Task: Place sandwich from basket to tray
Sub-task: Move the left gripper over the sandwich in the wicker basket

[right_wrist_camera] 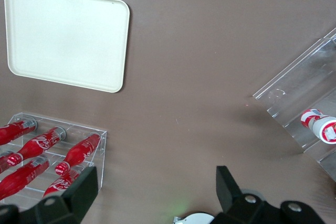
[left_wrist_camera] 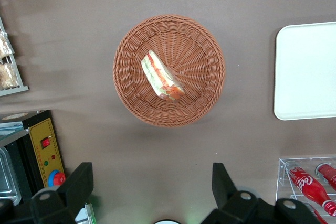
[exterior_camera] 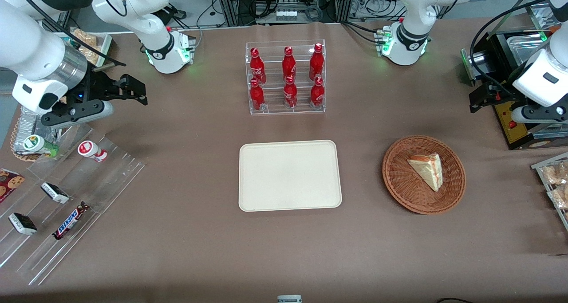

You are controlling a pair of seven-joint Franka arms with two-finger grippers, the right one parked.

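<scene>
The sandwich [exterior_camera: 427, 170], a pale bread wedge with red and green filling, lies in the round wicker basket [exterior_camera: 399, 187] toward the working arm's end of the table. The cream tray [exterior_camera: 288, 174] lies flat beside the basket, bare, at the table's middle. My left gripper [exterior_camera: 483, 98] hangs above the table, farther from the front camera than the basket and well apart from it. In the left wrist view the gripper [left_wrist_camera: 152, 182] is open and empty, with the sandwich [left_wrist_camera: 161, 76], the basket [left_wrist_camera: 131, 98] and part of the tray [left_wrist_camera: 307, 72] in sight.
A clear acrylic rack of red cola bottles [exterior_camera: 286, 79] stands farther from the front camera than the tray. A black appliance with a yellow panel [exterior_camera: 510, 121] stands close by my gripper. Bagged pastries [exterior_camera: 554, 179] lie beside the basket. A snack rack [exterior_camera: 66, 196] lies at the parked arm's end.
</scene>
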